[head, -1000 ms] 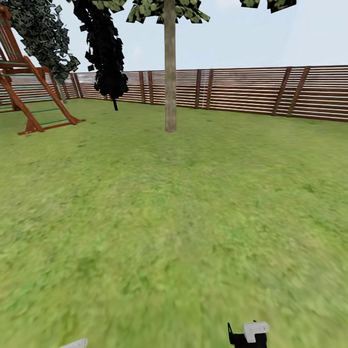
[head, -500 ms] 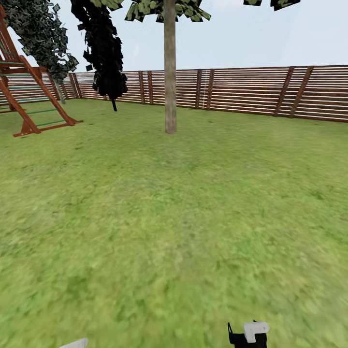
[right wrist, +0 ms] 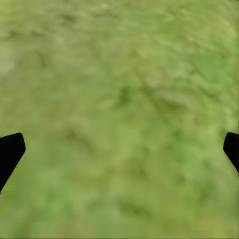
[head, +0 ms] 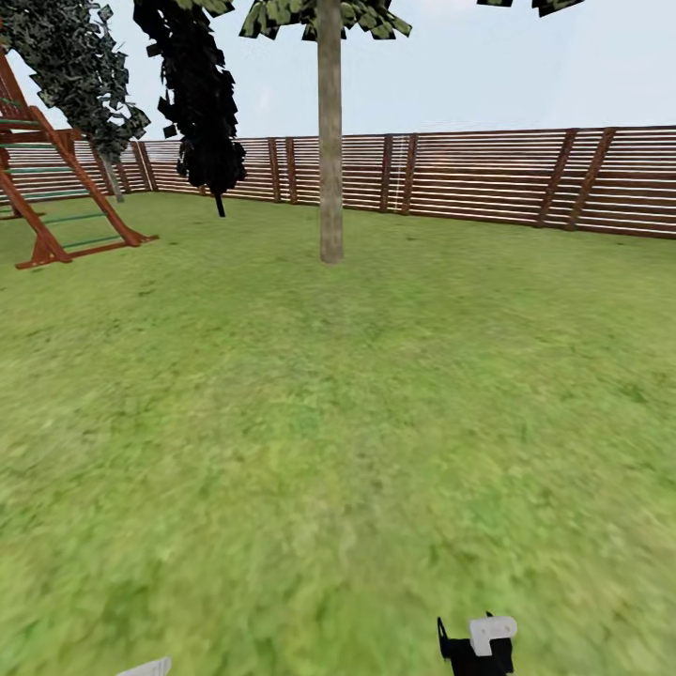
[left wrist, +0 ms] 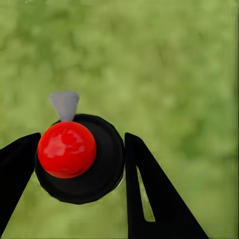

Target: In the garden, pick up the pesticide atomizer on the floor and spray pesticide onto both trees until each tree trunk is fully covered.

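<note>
Between the black fingers of the left pincer sits the pesticide atomizer, clamped, red top up, over grass. Far ahead on open lawn stands a tree trunk; beyond it the slat fence closes the edge. Off right, the right pincer hangs spread wide above bare grass.

matte black, wedge-shaped fingers are seen on the left gripper, one pierced by a narrow slot. black finger tips are seen on the right gripper. a white bracket is seen on a black arm housing.
</note>
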